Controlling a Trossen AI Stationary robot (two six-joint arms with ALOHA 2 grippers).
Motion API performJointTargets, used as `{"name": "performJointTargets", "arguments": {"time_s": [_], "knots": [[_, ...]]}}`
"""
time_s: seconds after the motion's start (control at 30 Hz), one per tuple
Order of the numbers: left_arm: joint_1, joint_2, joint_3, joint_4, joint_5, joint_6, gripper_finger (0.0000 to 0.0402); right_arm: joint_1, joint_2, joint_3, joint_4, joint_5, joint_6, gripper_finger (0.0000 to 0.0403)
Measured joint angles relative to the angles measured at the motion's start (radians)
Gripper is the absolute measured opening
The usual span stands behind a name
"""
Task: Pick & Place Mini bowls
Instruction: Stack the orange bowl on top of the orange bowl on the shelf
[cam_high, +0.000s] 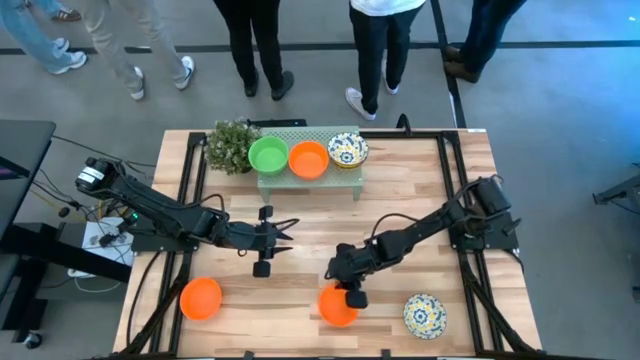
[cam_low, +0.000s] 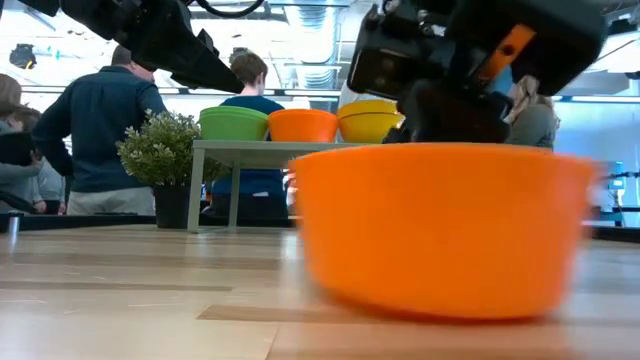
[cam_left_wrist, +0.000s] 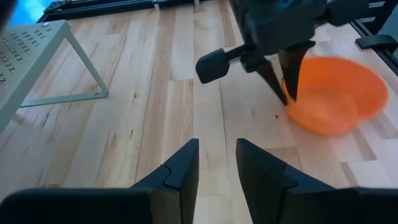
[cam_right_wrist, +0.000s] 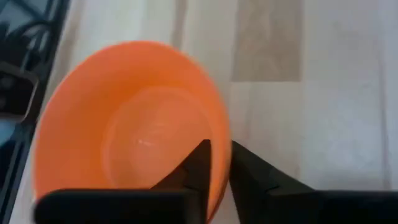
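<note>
My right pincer (cam_right_wrist: 219, 163) is down at the front of the light wooden plank table (cam_high: 400, 200), its two dark fingers nipped onto the rim of a plain orange-red round mini bowl (cam_high: 337, 306): one finger sits inside the bowl, the other outside, with the wall of the bowl pinched between them. From table height this bowl (cam_low: 440, 228) fills the foreground; whether its base rests on the wood or is just clear of it I cannot tell. I take the pale green perforated rectangular stand (cam_high: 345, 177) at the back of the table as my landmark. On its top sit three mini bowls in a row: a plain bright green one (cam_high: 268, 155), a plain orange-red one (cam_high: 308, 159) beside it, and a white one with a blue-and-yellow floral pattern (cam_high: 347, 150) at the end. A small bushy green plant (cam_high: 231, 146) stands just beside the stand, next to the green bowl. My left pincer (cam_high: 283, 232) hovers over bare wood in front of the stand, its fingers (cam_left_wrist: 180, 169) a little apart and holding nothing. Well in front of the stand, near the table's front edge, lie a second loose orange-red bowl (cam_high: 201, 298) and another white floral bowl (cam_high: 425, 315), with the bowl I grip between them.
</note>
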Motion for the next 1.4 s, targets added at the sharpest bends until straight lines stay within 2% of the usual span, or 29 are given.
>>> {"name": "performJointTargets", "arguments": {"time_s": [0.1, 0.23, 0.4, 0.57, 0.8, 0.93, 1.13, 1.27, 1.4], "knots": [[0.000, 0.000, 0.000, 0.000, 0.000, 0.000, 0.0108, -0.008, -0.015, 0.017, -0.059, -0.034, -0.066, 0.0008], [0.000, 0.000, 0.000, 0.000, 0.000, 0.000, 0.0108, -0.030, -0.020, 0.102, -0.222, -0.035, -0.117, 0.0013], [0.000, 0.000, 0.000, 0.000, 0.000, 0.000, 0.0108, -0.072, -0.020, 0.290, -0.520, -0.028, -0.314, 0.0005], [0.000, 0.000, 0.000, 0.000, 0.000, 0.000, 0.0108, -0.157, -0.021, 0.500, -0.781, 0.067, -0.429, 0.0003], [0.000, 0.000, 0.000, 0.000, 0.000, 0.001, 0.0108, -0.281, -0.022, 0.781, -0.949, 0.174, -0.598, 0.0003], [0.000, 0.000, 0.000, 0.000, 0.000, 0.016, 0.0108, -0.365, -0.021, 0.909, -0.972, 0.253, -0.662, 0.0002], [0.000, -0.042, 0.000, -0.003, -0.077, 0.053, 0.0108, -0.498, -0.021, 0.994, -0.859, 0.260, -0.734, 0.0003], [0.000, -0.108, 0.000, -0.004, -0.091, 0.053, 0.0108, -0.599, -0.020, 0.997, -0.803, 0.243, -0.747, 0.0003], [0.000, -0.159, 0.001, -0.004, -0.091, 0.052, 0.0108, -0.681, -0.004, 0.996, -0.772, 0.153, -0.746, 0.0002]]}}
